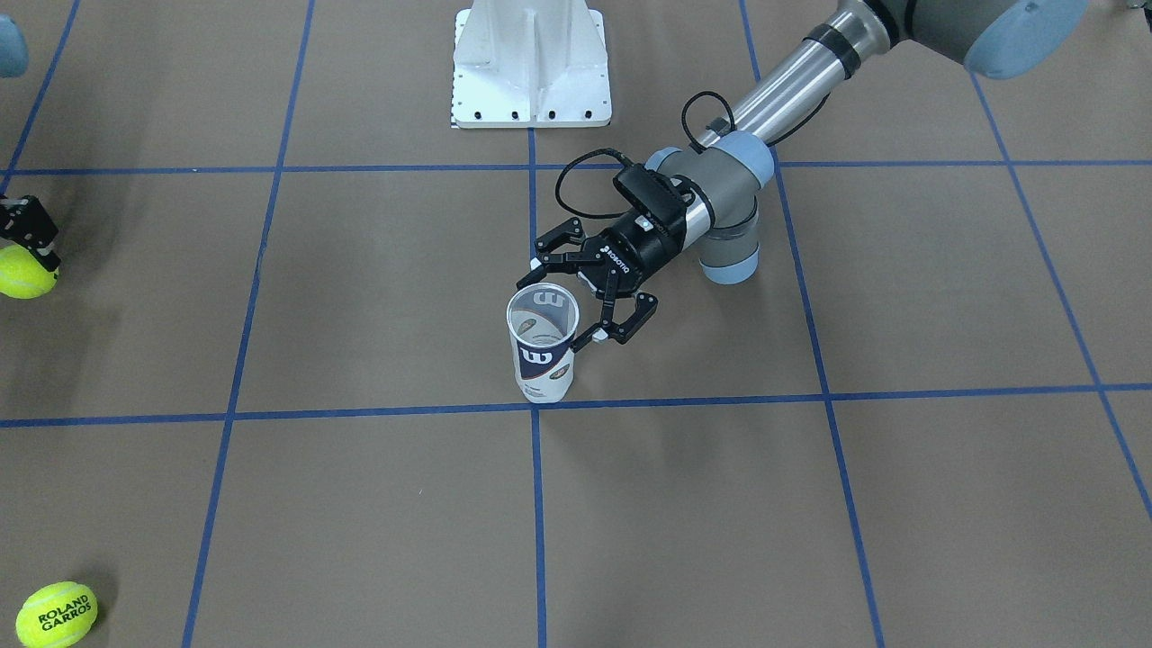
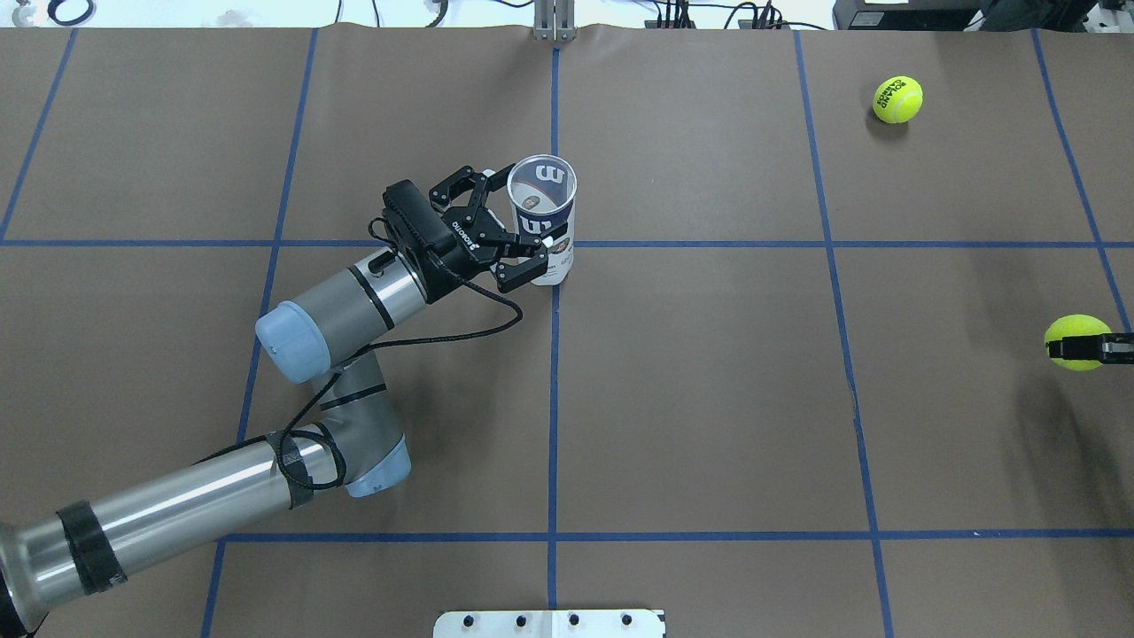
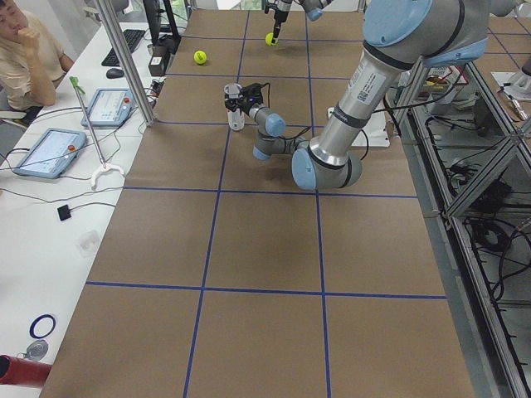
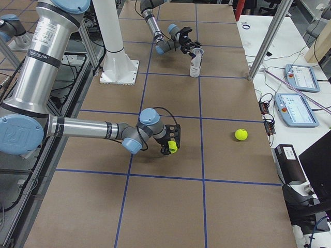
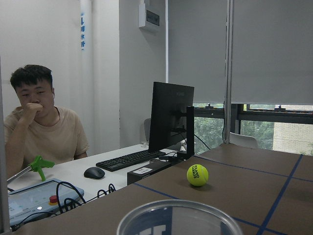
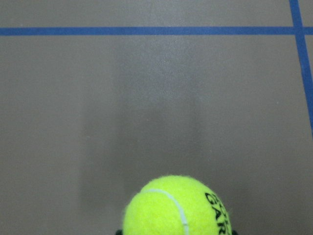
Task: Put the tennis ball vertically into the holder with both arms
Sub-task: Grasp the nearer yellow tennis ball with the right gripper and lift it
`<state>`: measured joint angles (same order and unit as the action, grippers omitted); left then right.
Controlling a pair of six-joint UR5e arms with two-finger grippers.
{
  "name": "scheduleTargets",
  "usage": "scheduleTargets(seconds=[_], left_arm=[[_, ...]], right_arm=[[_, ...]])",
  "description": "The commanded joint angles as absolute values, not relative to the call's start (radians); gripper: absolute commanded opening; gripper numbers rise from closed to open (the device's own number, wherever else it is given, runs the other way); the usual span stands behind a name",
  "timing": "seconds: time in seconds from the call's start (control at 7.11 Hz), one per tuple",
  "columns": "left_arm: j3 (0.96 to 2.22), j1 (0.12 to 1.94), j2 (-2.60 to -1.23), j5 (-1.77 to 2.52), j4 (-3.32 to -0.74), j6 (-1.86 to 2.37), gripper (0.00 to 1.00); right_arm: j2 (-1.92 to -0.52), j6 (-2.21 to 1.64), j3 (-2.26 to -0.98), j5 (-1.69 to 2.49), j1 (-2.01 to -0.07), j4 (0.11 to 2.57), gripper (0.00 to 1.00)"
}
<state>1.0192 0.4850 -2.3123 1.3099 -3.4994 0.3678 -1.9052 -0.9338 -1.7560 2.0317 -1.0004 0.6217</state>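
The holder [image 1: 543, 360], a white and navy tube, stands upright on the table with its mouth open; it also shows in the overhead view [image 2: 549, 237] and, as a rim only, in the left wrist view [image 5: 178, 218]. My left gripper [image 1: 558, 301] is open, its jaws on either side of the tube's upper part with small gaps; it also shows in the overhead view [image 2: 518, 217]. My right gripper [image 2: 1079, 347] is shut on a yellow tennis ball [image 2: 1074, 328] at the table's right side. The ball fills the bottom of the right wrist view [image 6: 178, 205].
A second tennis ball [image 2: 897, 98] lies at the far right of the table; it also shows in the front view [image 1: 56, 614]. The white pedestal base [image 1: 531, 63] stands at the robot's side. An operator [image 5: 39, 122] sits at a desk with tablets beyond the table's far edge.
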Motion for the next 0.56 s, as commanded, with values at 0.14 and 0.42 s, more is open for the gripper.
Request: scheduleTargets(seconds=[0.14,0.42], left_arm=[[1.019,0.465,-2.312,1.308,-3.499,0.367,0.98],[1.017,0.463,-2.312,1.308,-3.499,0.367,0.98]], right_arm=[[-1.722,-0.937,-1.919,2.118,-1.077,0.965,0.0],[-1.46,-0.992,-1.956,2.118,-1.077,1.281,0.0]])
